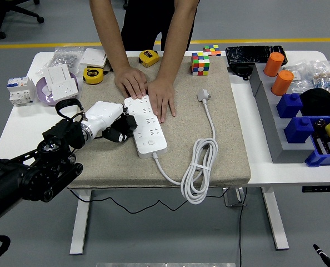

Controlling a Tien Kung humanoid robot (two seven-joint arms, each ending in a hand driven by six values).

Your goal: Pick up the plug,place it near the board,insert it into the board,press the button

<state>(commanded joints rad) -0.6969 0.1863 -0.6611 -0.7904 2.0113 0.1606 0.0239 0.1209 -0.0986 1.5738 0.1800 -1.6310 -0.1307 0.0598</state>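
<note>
A white tabletop [26, 119] is covered in the middle by a beige mat [231, 150], and clutter is spread along its left, far and right edges. At the far side a person is seen, with both of the person's hands [148, 92] laid flat on the far end of the white power strip [146, 125], evidently to steady it. The strip is laid on the mat with its long axis running from far-left to near-right, sockets upward, its button at the near end. Its own white cable [198, 169] is coiled at the mat's near edge, and the white plug [203, 95] is seen lying to the right of the strip, well apart from it, its cable trailing toward the near edge.

The left hand [116, 129] is held against the strip's left edge; whether a small dark plug is clamped in the fingers cannot be told. For a clean insertion, the prongs are best squared to a socket and pressed straight down. The right hand is only just in view at the bottom-right corner.
</note>
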